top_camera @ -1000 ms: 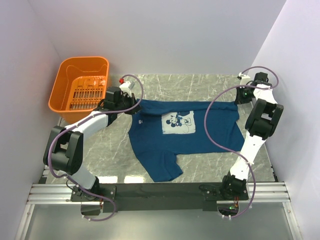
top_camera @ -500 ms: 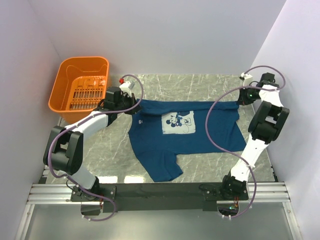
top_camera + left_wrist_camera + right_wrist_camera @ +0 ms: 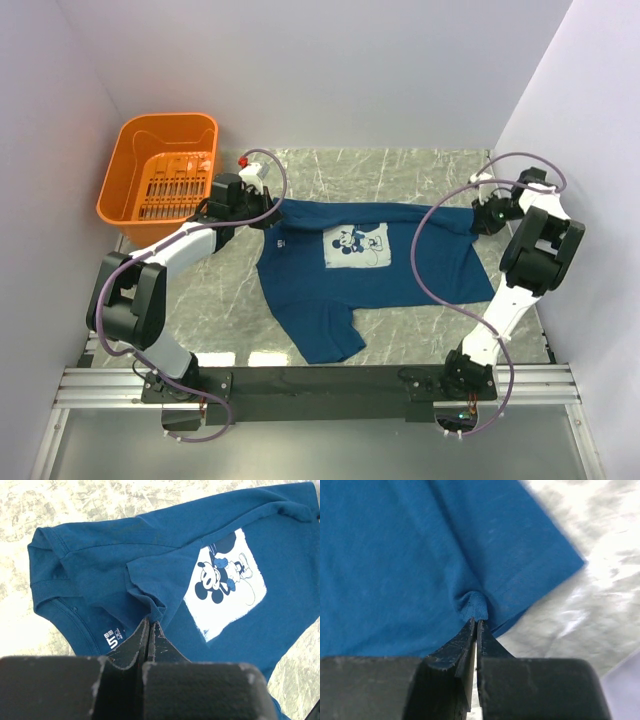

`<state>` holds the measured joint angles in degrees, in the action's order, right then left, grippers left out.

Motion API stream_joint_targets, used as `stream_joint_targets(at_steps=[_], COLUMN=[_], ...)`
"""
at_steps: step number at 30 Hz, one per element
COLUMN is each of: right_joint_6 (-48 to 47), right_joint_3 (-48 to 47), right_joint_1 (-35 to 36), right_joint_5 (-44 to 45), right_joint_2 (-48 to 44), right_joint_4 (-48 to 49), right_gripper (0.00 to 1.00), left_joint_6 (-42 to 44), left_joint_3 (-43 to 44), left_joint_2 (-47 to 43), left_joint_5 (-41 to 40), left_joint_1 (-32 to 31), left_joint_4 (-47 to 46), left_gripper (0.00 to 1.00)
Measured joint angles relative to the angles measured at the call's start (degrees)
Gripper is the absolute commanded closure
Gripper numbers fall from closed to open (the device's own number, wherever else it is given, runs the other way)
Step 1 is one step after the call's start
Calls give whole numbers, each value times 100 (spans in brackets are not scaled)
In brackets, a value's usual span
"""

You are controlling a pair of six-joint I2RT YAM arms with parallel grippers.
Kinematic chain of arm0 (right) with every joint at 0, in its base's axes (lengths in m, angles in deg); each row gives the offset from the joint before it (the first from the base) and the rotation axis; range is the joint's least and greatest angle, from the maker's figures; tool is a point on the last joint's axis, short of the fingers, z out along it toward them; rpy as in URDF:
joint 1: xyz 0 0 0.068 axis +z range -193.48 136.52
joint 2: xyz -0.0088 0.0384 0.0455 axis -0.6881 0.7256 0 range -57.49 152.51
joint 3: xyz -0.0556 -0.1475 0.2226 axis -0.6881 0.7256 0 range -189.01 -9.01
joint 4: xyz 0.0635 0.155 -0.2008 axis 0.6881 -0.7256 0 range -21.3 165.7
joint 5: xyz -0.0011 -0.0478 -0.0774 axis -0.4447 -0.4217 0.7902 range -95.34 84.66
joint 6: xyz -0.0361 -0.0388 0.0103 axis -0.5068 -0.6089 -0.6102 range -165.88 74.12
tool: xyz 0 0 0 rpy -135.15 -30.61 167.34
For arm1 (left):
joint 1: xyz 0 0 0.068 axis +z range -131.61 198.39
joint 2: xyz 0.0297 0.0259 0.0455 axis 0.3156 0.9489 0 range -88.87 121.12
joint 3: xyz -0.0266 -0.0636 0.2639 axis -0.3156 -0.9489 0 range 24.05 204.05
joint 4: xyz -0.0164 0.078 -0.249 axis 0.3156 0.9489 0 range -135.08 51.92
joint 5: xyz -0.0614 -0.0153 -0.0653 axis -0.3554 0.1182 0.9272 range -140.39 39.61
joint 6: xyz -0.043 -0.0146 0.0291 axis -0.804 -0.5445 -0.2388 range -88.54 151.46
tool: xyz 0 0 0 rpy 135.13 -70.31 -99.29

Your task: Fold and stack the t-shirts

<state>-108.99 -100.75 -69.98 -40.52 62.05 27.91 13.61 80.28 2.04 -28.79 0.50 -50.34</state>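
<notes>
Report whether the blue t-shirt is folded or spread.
Partly folded: the t-shirt's far side is folded over onto its front, print facing up.

Matt cloth t-shirt (image 3: 370, 285); glossy marbled table (image 3: 400, 175)

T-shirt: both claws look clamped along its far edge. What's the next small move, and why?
Probably open both claws and let go of that far edge. The left claw is shut on a pinch of cloth near the collar, the right claw on a pinch near a corner at the other end, and the t-shirt lies partly folded between them.
</notes>
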Motion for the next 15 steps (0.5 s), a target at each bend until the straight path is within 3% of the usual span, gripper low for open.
stream_joint_targets(at_steps=[1, 3, 15], right_joint_6=[-177, -455, -396], right_joint_3=[168, 431, 560], right_joint_1=[0, -2, -455], right_joint_5=[24, 83, 2], right_joint_2=[-87, -240, -704], right_joint_4=[4, -59, 313], right_gripper=[85, 61, 59], left_joint_6=[0, 0, 0], left_joint_3=[0, 0, -2], left_joint_2=[0, 0, 0], left_joint_5=[0, -2, 0], left_joint_1=[0, 0, 0], left_joint_4=[2, 4, 2], left_gripper=[99, 99, 99])
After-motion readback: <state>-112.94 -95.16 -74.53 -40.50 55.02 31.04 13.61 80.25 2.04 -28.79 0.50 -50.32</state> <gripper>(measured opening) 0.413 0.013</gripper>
